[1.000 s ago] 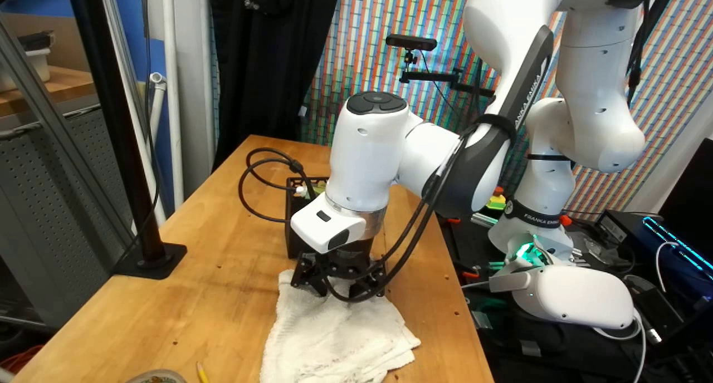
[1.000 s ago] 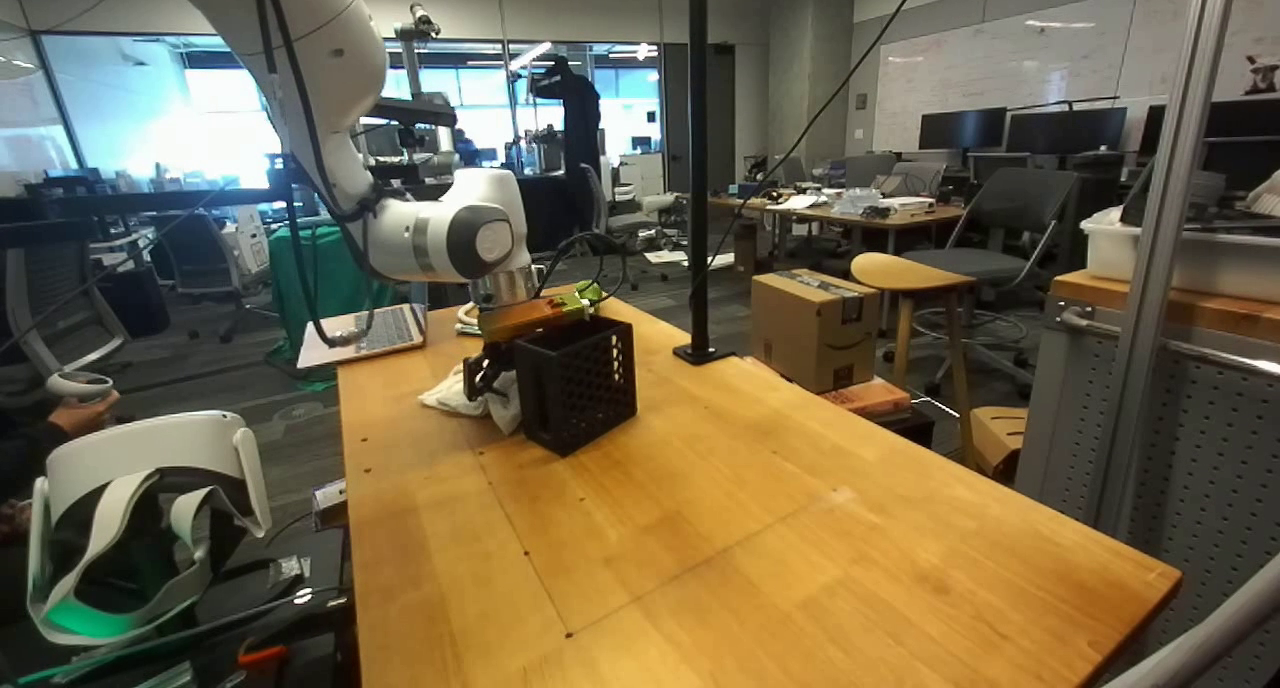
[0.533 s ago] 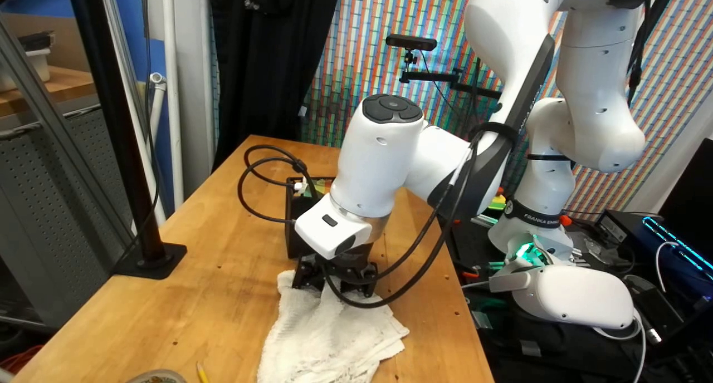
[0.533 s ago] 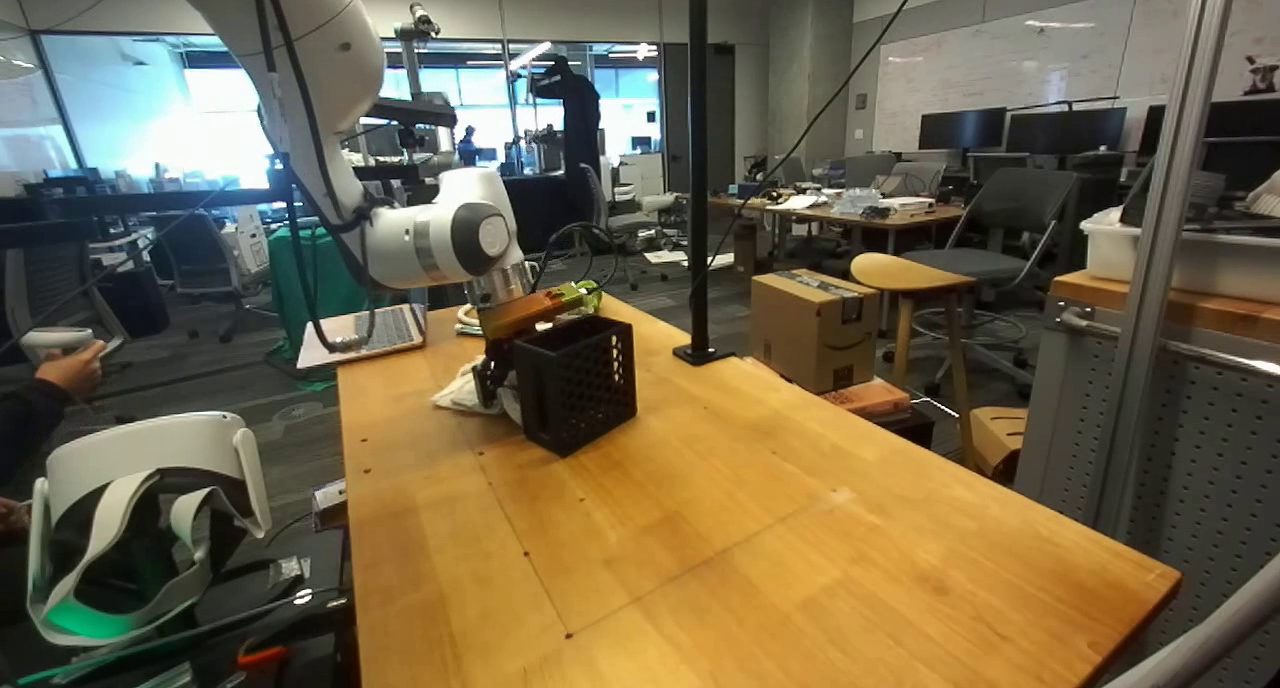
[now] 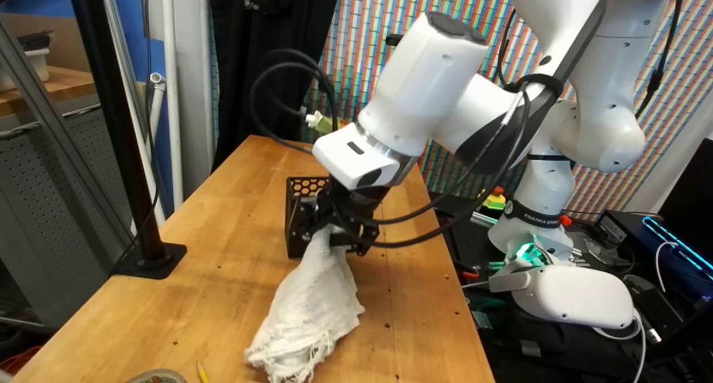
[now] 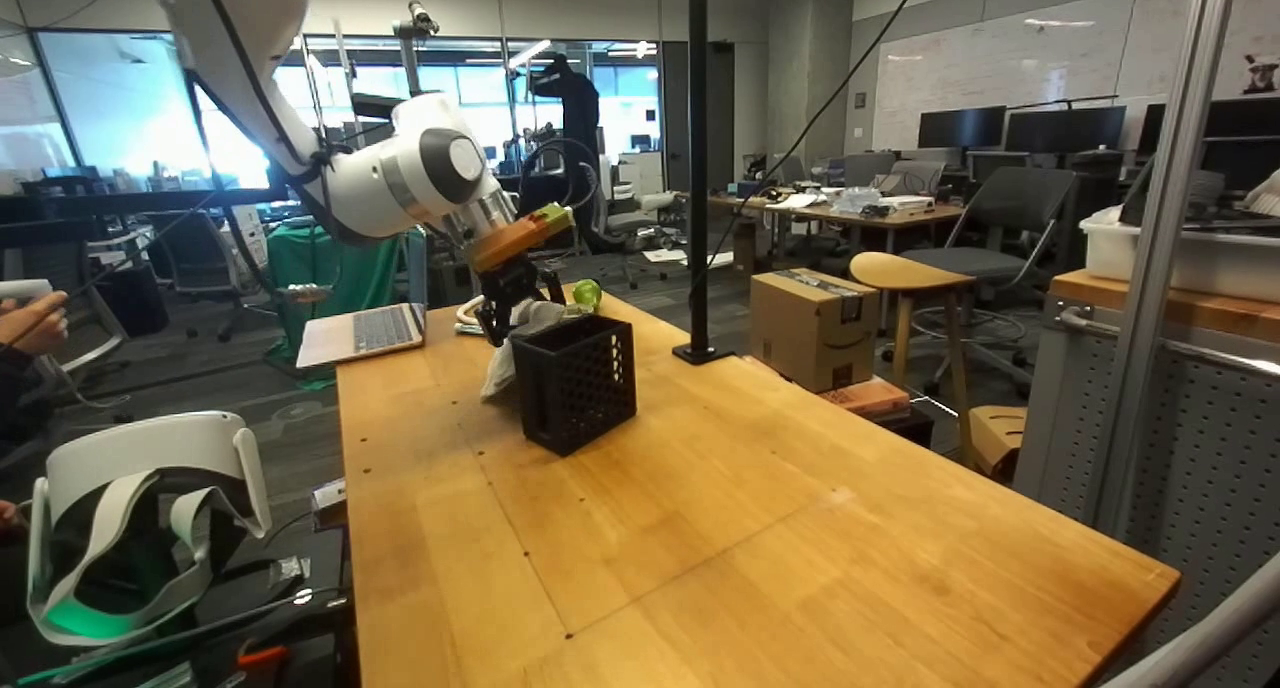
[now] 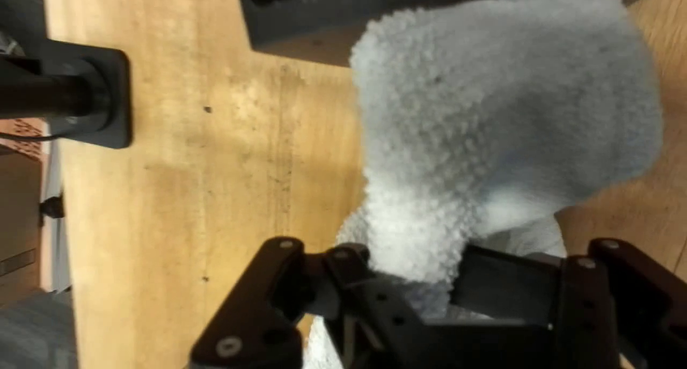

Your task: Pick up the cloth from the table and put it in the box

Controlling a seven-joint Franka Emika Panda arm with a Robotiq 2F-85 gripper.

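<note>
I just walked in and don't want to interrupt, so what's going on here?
A white robot arm grips a soft white cloth in its black two-fingered gripper. Most of the cloth hangs outside the black perforated rectangular box, which stands on a light-brown wooden table. Getting it inside is probably next; its lower end touches the table.

Bright windows [image 6: 625,93] far away at the back.
Grey floor [image 6: 660,303], grey chair [image 6: 1025,203], a wooden stool [image 6: 910,271] and dark screens [image 6: 962,128] near a white board [image 6: 1010,73]; black cloth [image 5: 262,54] hanging beside a stripy wall [image 5: 359,65].
</note>
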